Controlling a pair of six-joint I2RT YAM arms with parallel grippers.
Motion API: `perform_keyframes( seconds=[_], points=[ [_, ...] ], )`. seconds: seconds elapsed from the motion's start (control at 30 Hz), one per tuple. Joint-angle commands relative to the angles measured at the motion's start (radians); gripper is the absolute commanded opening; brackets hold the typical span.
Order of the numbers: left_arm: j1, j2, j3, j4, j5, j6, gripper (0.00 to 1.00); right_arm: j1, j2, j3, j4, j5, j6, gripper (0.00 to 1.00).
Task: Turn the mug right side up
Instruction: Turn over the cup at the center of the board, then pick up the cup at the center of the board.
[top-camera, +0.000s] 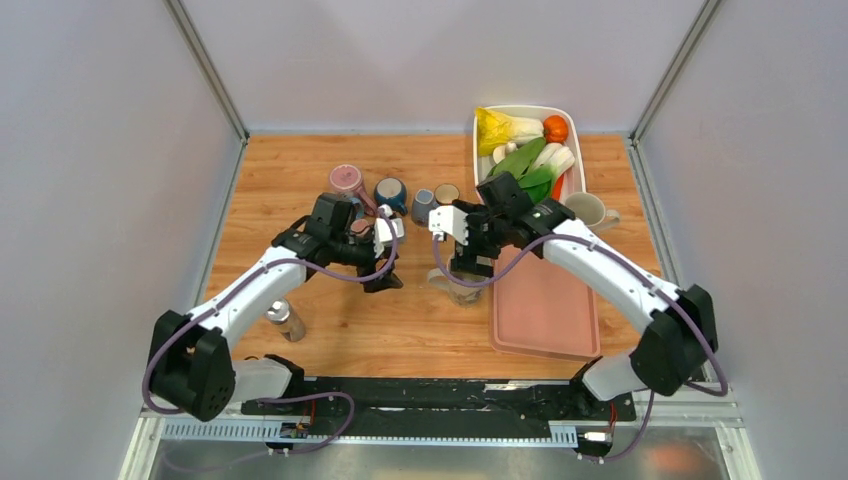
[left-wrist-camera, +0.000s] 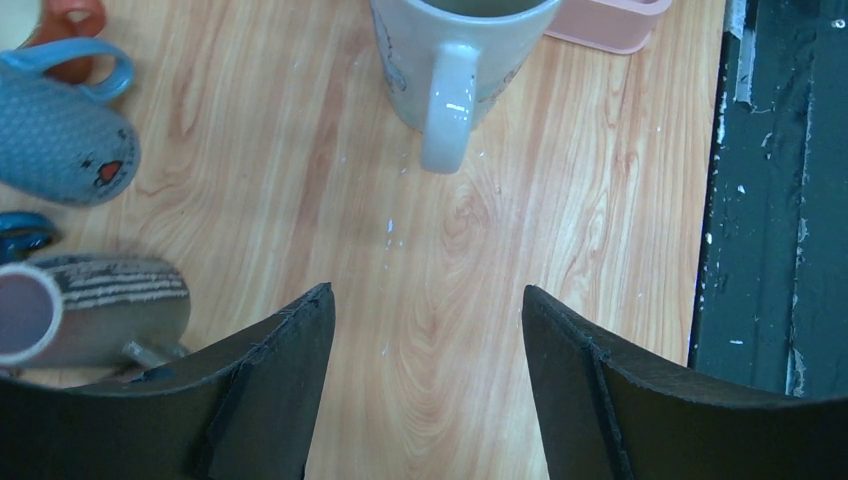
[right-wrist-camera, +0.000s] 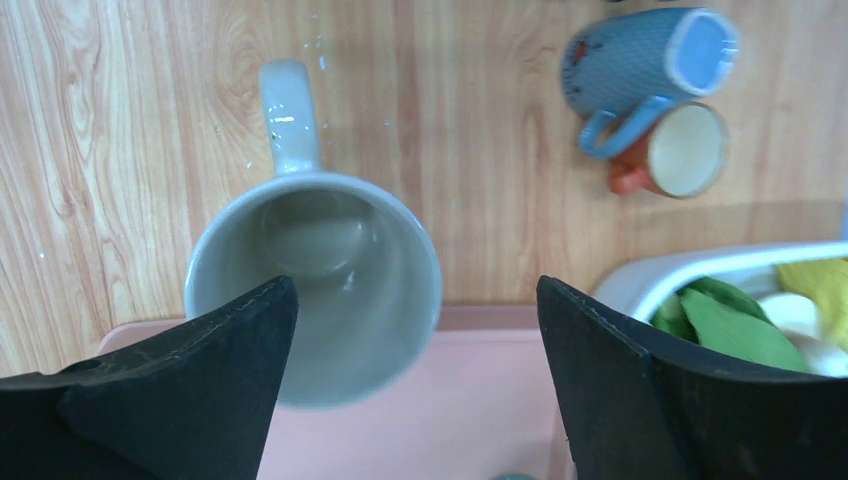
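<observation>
nearest the arm bases, a small bottle (top-camera: 285, 320) is being seen on the wooden table (top-camera: 400, 335). further out, the left gripper (left-wrist-camera: 428, 300) is being held over bare wood with its jaws wide apart and nothing between them, while the right gripper (right-wrist-camera: 415, 290) is being held above the grey mug (right-wrist-camera: 315, 270), jaws spread wide and clear of it; the mug is being shown standing upright, mouth up, just beside the pink tray (top-camera: 545, 310), handle turned toward the left gripper. farthest off, a blue mug (right-wrist-camera: 640, 55) on its side, an orange cup (right-wrist-camera: 685, 150) and a white tub (top-camera: 478, 150) of vegetables are being seen.
</observation>
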Motion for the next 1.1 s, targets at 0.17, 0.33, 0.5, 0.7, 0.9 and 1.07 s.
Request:
perform_keyframes(
  seconds=[0.17,0.33,0.5,0.7,0.9,1.07],
  points=[
    [-0.095,0.249,0.211,-0.077,0.069,0.192,0.74,-0.153,-0.214,0.029,0.049,-0.058,0.172,1.00],
    [-0.150,0.372,0.305,-0.092,0.076,0.220,0.71,-0.250,-0.234,0.031,0.110,-0.028,0.268,1.00],
    [-0.200,0.466,0.402,-0.152,0.066,0.267,0.67,-0.324,-0.249,0.032,0.183,0.075,0.392,1.00],
    [-0.256,0.522,0.421,-0.160,0.011,0.286,0.62,-0.358,-0.254,0.050,0.189,0.068,0.400,1.00],
    [-0.283,0.553,0.414,-0.143,-0.054,0.304,0.54,-0.360,-0.284,0.036,0.196,0.050,0.419,1.00],
    [-0.296,0.559,0.397,-0.107,-0.076,0.299,0.37,-0.369,-0.312,0.011,0.196,0.048,0.423,1.00]
  ],
)
